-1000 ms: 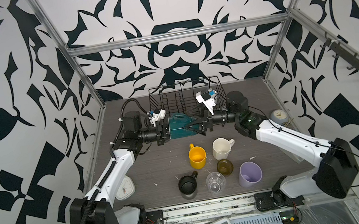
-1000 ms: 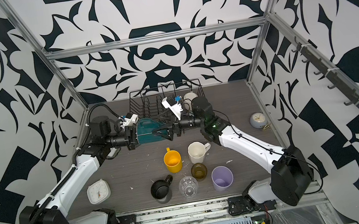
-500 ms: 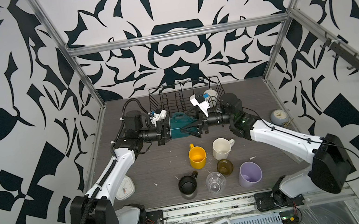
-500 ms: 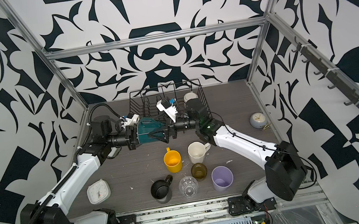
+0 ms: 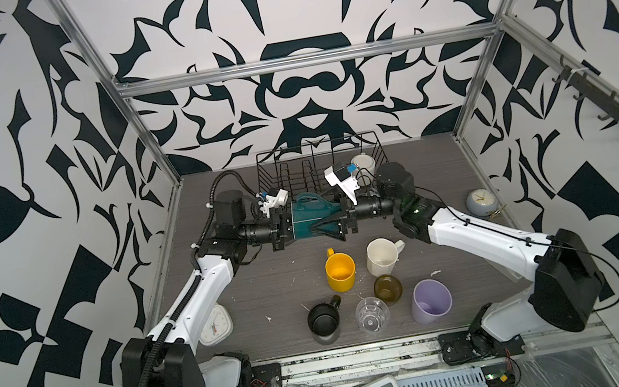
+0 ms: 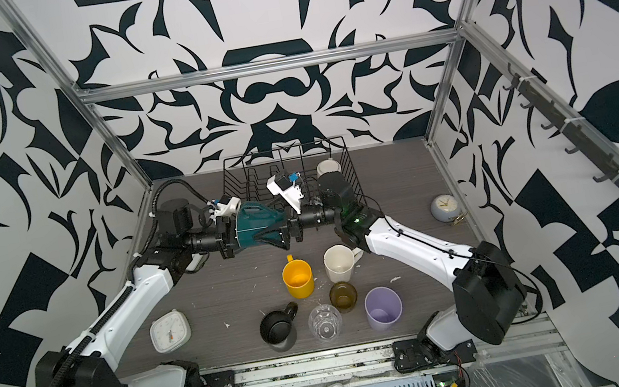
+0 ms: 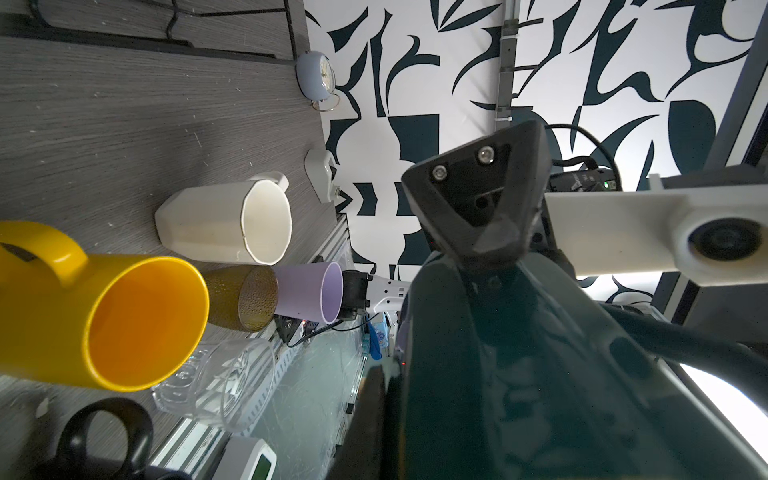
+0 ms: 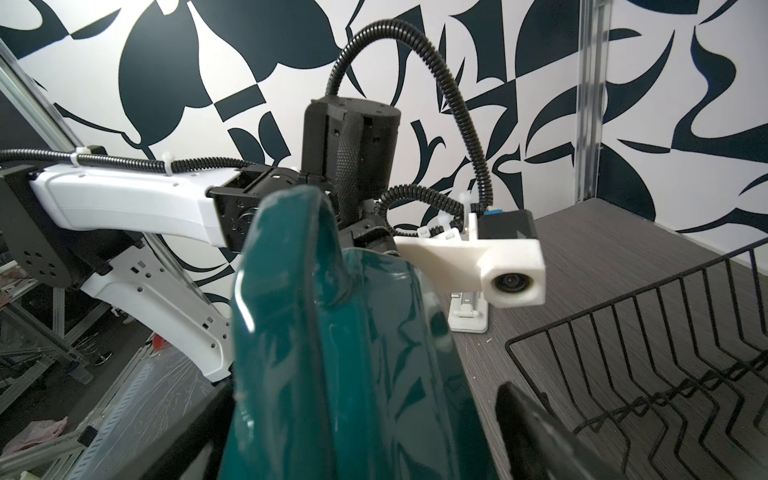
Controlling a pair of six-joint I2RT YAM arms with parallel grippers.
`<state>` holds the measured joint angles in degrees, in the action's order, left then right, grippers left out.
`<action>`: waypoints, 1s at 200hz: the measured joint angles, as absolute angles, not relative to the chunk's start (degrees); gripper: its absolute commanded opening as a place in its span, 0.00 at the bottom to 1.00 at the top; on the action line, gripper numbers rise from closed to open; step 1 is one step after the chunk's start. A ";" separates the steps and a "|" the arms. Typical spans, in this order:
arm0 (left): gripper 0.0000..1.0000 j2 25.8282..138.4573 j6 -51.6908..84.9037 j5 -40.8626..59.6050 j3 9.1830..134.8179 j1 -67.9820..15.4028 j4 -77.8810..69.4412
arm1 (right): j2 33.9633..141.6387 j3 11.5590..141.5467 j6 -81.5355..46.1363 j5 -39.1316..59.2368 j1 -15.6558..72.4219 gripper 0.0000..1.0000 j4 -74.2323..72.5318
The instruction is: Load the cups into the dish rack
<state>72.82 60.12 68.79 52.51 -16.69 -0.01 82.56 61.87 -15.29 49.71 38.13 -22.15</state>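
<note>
Left claw [image 5: 289, 228] horizontal, gripping teal mug [image 5: 313, 213].

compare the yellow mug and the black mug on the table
The yellow mug is bright and stands farther back; the black mug is dark and nearer the front edge. The yellow mug's handle points straight back, the black mug's toward the back right. Both stand upright, mouths up, on the table, outside the dish rack.

Both top views look down from high at the front, and we see the whole bench [image 5: 255, 287] in each. Our wrist cameras sit close against the teal mug [image 7: 519, 374], which both share: left faces the cups [image 7: 124, 324], right the dish rack [image 8: 648, 357].
</note>
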 measured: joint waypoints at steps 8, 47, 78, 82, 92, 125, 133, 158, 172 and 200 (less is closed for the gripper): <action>0.00 72.84 60.58 68.88 52.51 -16.69 -0.40 | 82.56 61.87 -15.29 49.71 38.13 0.99 -22.28; 0.00 72.99 62.89 69.56 52.51 -16.67 -2.85 | 82.15 61.73 -15.03 49.25 38.15 1.00 -23.59; 0.00 73.08 65.01 70.02 52.51 -16.62 -5.39 | 81.43 60.97 -14.33 47.79 38.41 0.99 -24.01; 0.00 73.12 65.32 70.06 52.51 -16.62 -5.69 | 81.32 60.86 -14.15 47.48 38.46 0.99 -24.14; 0.00 73.34 66.46 70.35 52.47 -16.62 -6.85 | 80.93 60.60 -13.65 46.76 38.59 0.98 -24.34; 0.00 75.00 70.43 72.10 52.36 -16.60 -11.92 | 79.61 59.96 -11.55 44.16 39.53 0.93 -23.90; 0.00 75.26 71.20 72.47 52.34 -16.58 -12.56 | 79.50 59.81 -11.03 43.62 39.64 0.93 -23.79; 0.00 75.57 72.66 72.99 52.10 -16.53 -13.80 | 79.26 59.53 -9.93 42.52 39.92 0.95 -23.29; 0.00 75.57 73.14 73.25 52.05 -16.51 -14.28 | 79.05 59.51 -9.61 42.26 40.16 0.96 -22.87; 0.00 75.57 73.73 73.36 52.03 -16.53 -14.81 | 78.94 59.51 -8.86 41.89 40.27 0.93 -22.50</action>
<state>75.57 73.73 73.36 52.03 -16.53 -14.81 78.94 59.51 -8.86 41.89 40.27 -22.50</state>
